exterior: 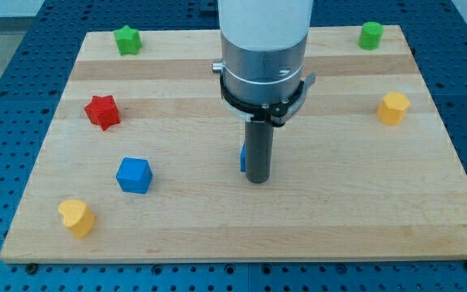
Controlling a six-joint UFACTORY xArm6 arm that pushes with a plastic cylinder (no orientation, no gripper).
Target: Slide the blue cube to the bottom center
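While no writing shows anywhere, my tip point(257, 180) touches a mostly hidden blue block point(242, 158), gripping nothing.

My tip point(257, 179) sits mid-board, touching a mostly hidden blue block point(242, 158) on its left. Near-centre board lies open; the blue cube point(134, 175) and yellow block point(76, 217) crowd the near left.

On the surface point(363, 211) I count seven blocks. Two are green: a star-like one point(127, 40) and a rounder one point(370, 35). Two are yellow, one point(393, 107) at the view's right and one point(77, 217) at bottom left. Two are blue: a cube point(134, 174) and a mostly hidden piece point(242, 158). One is a red star point(102, 111).
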